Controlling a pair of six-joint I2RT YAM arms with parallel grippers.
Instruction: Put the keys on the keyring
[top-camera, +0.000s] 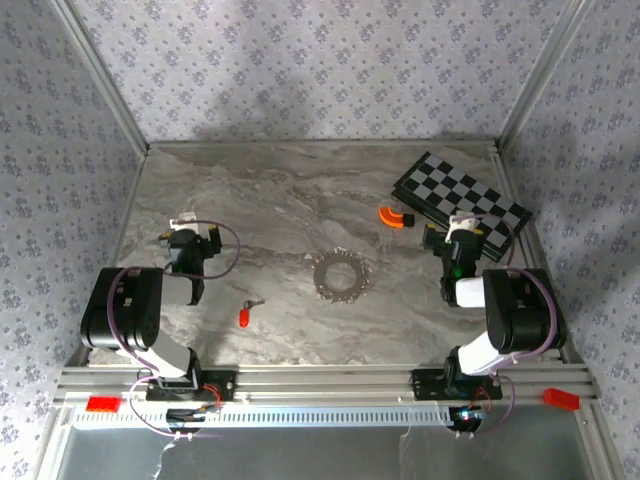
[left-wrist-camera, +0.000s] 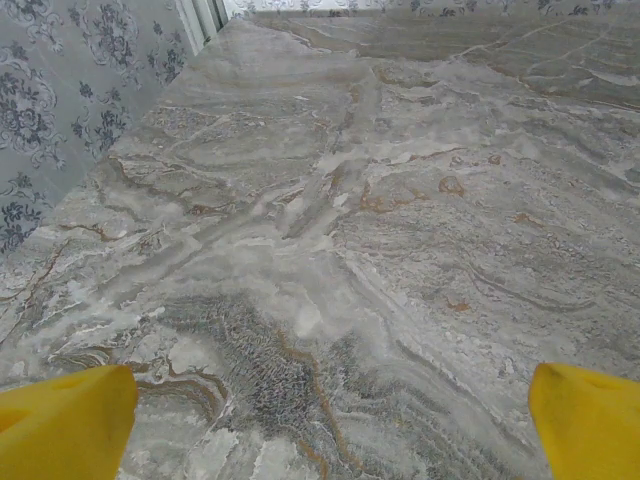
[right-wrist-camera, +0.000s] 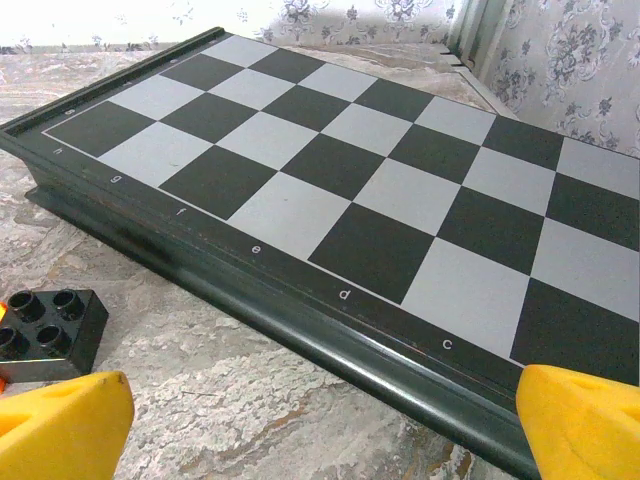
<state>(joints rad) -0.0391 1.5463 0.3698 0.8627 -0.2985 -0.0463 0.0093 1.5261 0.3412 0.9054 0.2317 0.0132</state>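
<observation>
The key (top-camera: 245, 316), small with a red head, lies on the marble table near the front left. The keyring (top-camera: 340, 274), a silvery ring fringed with small keys, lies flat at the table's middle. My left gripper (top-camera: 190, 226) hangs open over bare marble, behind and to the left of the key. In the left wrist view the left gripper (left-wrist-camera: 330, 425) shows its yellow fingertips (left-wrist-camera: 65, 420) far apart with nothing between them. My right gripper (top-camera: 461, 226) is open too, at the near edge of the chequered board. In the right wrist view the right gripper (right-wrist-camera: 325, 425) is empty.
A black-and-white chequered board (top-camera: 460, 198) (right-wrist-camera: 380, 170) lies at the back right. An orange curved piece (top-camera: 393, 217) with a black brick (right-wrist-camera: 45, 325) sits just left of the board. Patterned walls enclose the table on three sides.
</observation>
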